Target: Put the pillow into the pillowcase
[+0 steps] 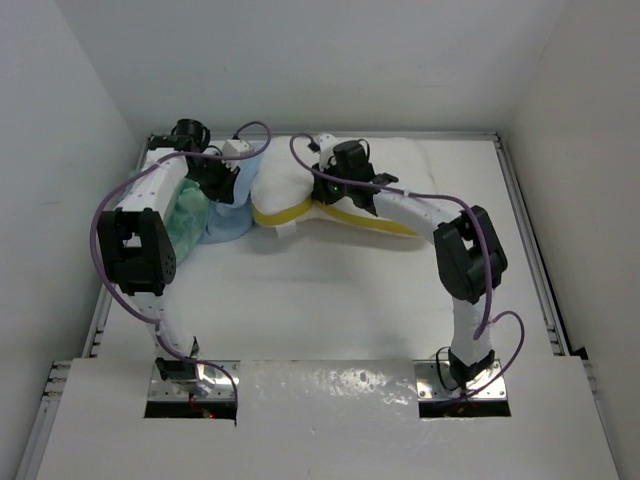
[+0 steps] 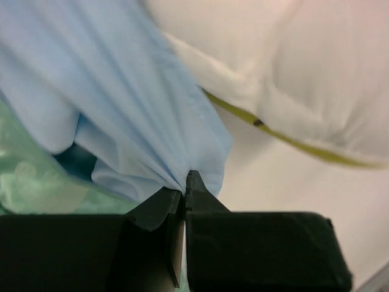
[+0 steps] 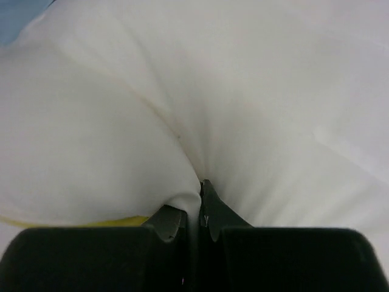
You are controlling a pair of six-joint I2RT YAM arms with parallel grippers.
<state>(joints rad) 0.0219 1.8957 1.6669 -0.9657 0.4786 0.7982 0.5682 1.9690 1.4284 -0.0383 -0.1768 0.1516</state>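
The white pillow (image 1: 300, 185) with a yellow underside edge lies at the back of the table, right of the pillowcase. The pillowcase (image 1: 228, 215) is bunched at the back left, light blue with a sea-green patterned side (image 1: 185, 220). My left gripper (image 1: 222, 180) is shut on a pinch of the light blue pillowcase fabric (image 2: 134, 109), with the pillow (image 2: 304, 67) just beside it. My right gripper (image 1: 325, 180) is shut on a fold of the pillow's white cover (image 3: 182, 121); its fingertips (image 3: 209, 201) press the fabric between them.
The white table (image 1: 330, 300) is ringed by white walls and a raised rail (image 1: 525, 240) on the right. Purple cables loop over both arms. The arm bases (image 1: 190, 385) sit at the near edge.
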